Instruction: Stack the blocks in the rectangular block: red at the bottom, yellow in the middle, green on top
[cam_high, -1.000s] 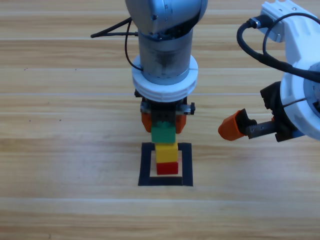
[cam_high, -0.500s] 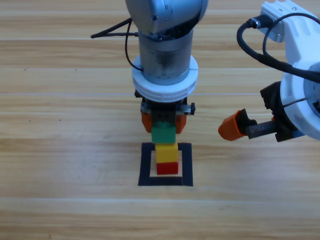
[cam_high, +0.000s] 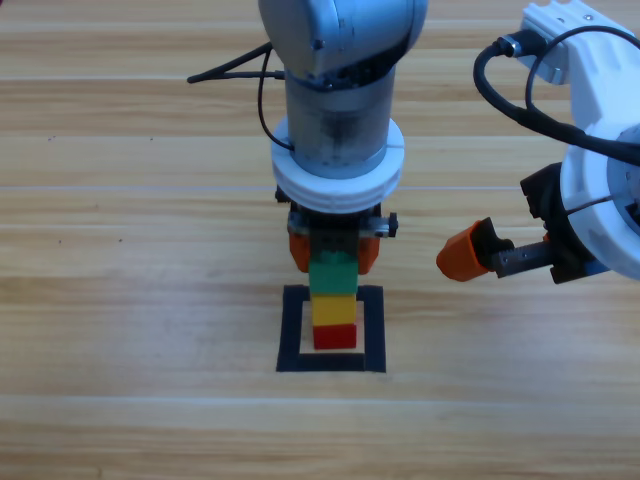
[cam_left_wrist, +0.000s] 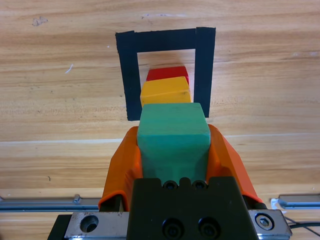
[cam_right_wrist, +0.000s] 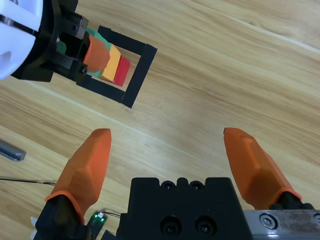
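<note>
The left gripper (cam_high: 333, 252) stands directly above the rectangular block (cam_high: 291, 335), its jaws closed on either side of the top cube (cam_high: 332, 273). The jaws hold the top cube just above the middle cube (cam_high: 334, 309), which sits on the bottom cube (cam_high: 335, 336) inside the outline on the table (cam_high: 130, 300). The right gripper (cam_right_wrist: 170, 165), jaws spread, hangs well apart to the right of the stack.

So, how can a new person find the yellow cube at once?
Find the black tape square near the table's middle. Inside it stands a tower of two cubes, and the yellow cube is the upper one, above red and below green.
</note>
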